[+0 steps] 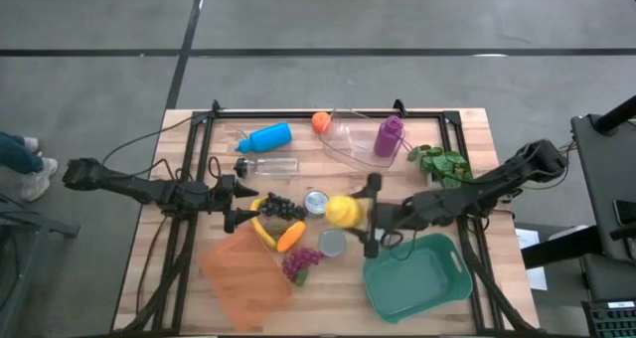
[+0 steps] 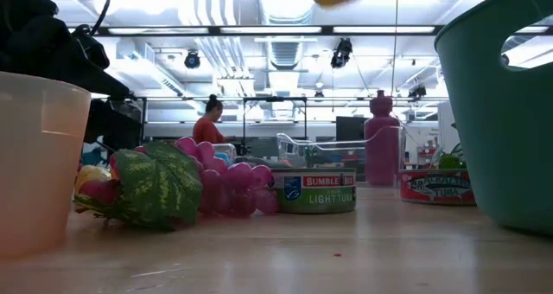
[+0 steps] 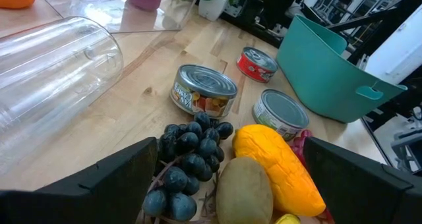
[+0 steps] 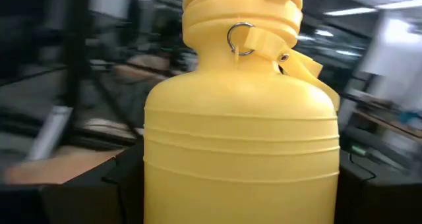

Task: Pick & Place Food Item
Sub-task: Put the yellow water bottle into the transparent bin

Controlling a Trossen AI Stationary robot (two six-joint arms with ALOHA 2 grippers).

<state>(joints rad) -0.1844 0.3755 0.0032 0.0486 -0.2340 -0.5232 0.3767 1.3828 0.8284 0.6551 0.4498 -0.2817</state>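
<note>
The right end effector (image 1: 360, 215) is clamped on the yellow bottle (image 1: 343, 212), up in the air just beside the green bin (image 1: 417, 275). The left end effector (image 1: 238, 207) is wide apart by the dark grapes (image 1: 279, 208).

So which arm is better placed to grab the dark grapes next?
Left: the left gripper is open and empty beside the dark grapes, while the right gripper holds the yellow bottle.
</note>
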